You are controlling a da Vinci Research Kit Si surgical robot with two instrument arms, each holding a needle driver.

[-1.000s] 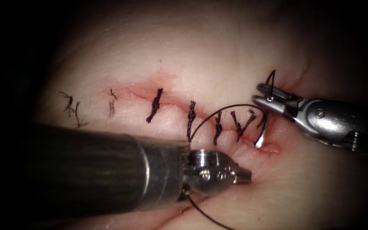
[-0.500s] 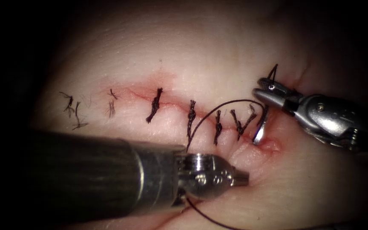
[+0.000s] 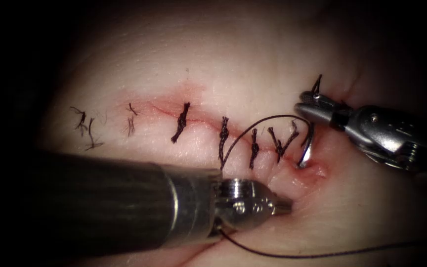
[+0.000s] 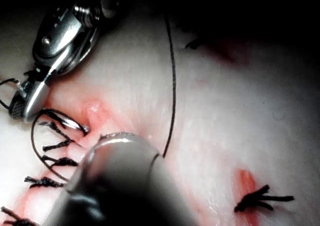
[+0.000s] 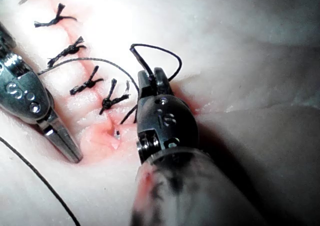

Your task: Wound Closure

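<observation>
Since the earlier frames, the left arm's tool has edged a little toward the right end of the cut, the right arm's tool has lifted slightly, and the needle has turned, its curve now hooking down into the tissue. Largest in view, the tissue [image 3: 253, 54] carries a horizontal cut [image 3: 198, 116] crossed by a row of dark stitches [image 3: 180, 122], with a reddened spot at its right end. The left end effector [image 3: 283, 206] lies below the cut with its jaws clenched on nothing I can see, tip resting on the tissue just beside that red spot. The right end effector [image 3: 308, 108], at the cut's right end, is clenched on a loop of thread; the needle arcs downward and its tip sits in the tissue at the wound's right end. Thread [image 3: 253, 126] loops from the needle's tail over the last stitches and passes under the left tool. To do this well, I judge the wrist should follow the needle's own curve, not pushing straight, and the loose loop should stay off the tip.
</observation>
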